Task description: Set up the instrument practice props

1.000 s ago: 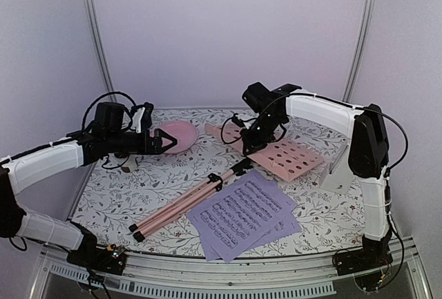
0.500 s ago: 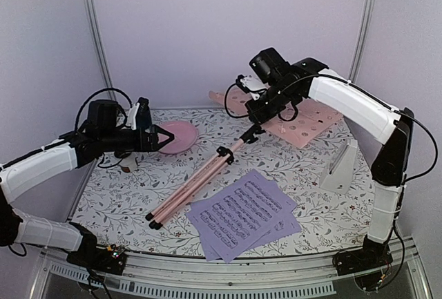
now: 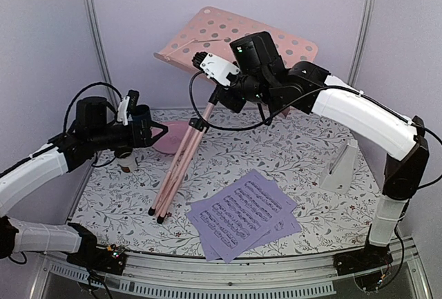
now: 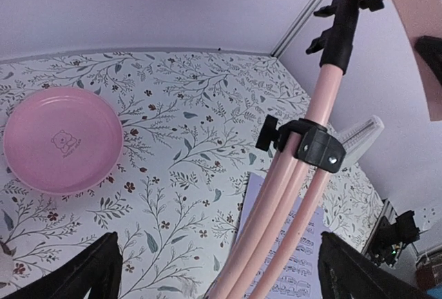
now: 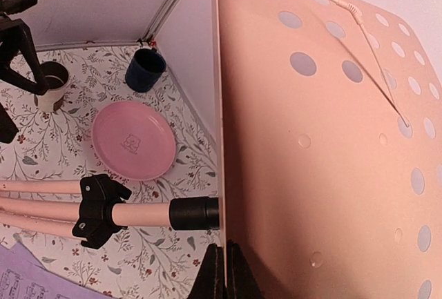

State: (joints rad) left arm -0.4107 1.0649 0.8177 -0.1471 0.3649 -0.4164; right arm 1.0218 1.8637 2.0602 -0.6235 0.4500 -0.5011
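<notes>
The table [image 3: 290, 154], covered with a white cloth of printed twigs and flowers, is carrying everything, and pale walls with metal posts are closing it in at the back and on both sides. The pink music stand [image 3: 207, 33], with a perforated flat desk and black joints, is leaning over the table's left half. Its folded legs are resting their feet on the cloth near the front left, and its desk is hanging high before the back wall. The right gripper [image 5: 224, 271] is clenching the desk's edge between its closed fingers. The left gripper [image 3: 155, 133] is hovering fully released and grasping nothing, just left of the legs and apart from them. The lavender-white printed sheet music pages [image 3: 242, 216] are lying fanned near the front edge, just right of the feet. The round pink plate [image 4: 62, 140] is lying behind the legs at the back left. The small white pyramid-shaped metronome [image 3: 340, 168] is standing upright near the right edge. A dark blue cup [image 5: 145, 70] is standing in the back left corner and a pale cup [image 5: 52, 81] by the left wall. Bare cloth is lying open in the middle and at the back right.
</notes>
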